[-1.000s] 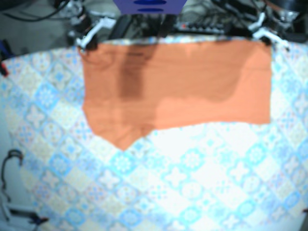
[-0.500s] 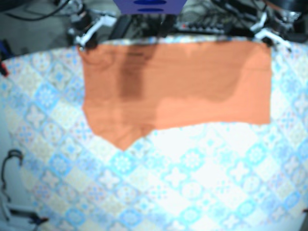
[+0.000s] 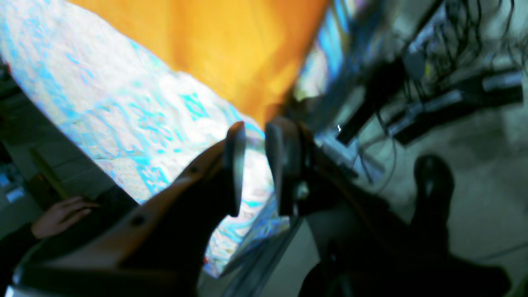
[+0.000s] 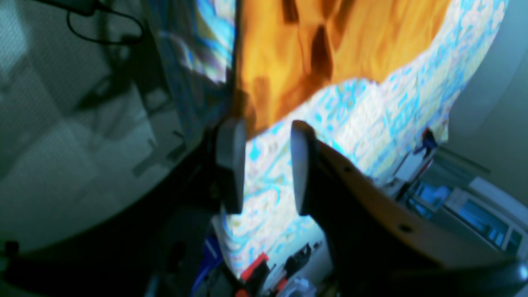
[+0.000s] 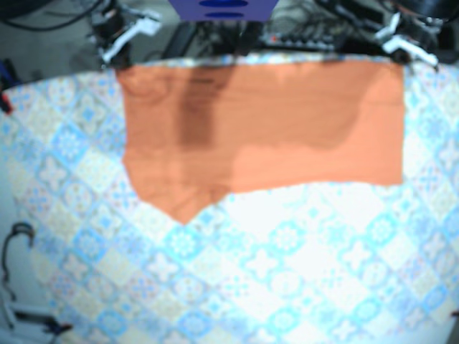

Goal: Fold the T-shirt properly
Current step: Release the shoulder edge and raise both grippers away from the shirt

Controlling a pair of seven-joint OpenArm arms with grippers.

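Base view: the orange T-shirt lies spread flat along the far edge of the patterned tablecloth, with one gripper past each far corner.
The right gripper stands beyond the shirt's far corner on this view's left, its jaws parted with nothing between them. Its wrist view shows the cloth's corner just ahead of the tips. The left gripper sits off the opposite far corner, its jaws narrowly apart and empty, with the orange cloth ending just ahead.
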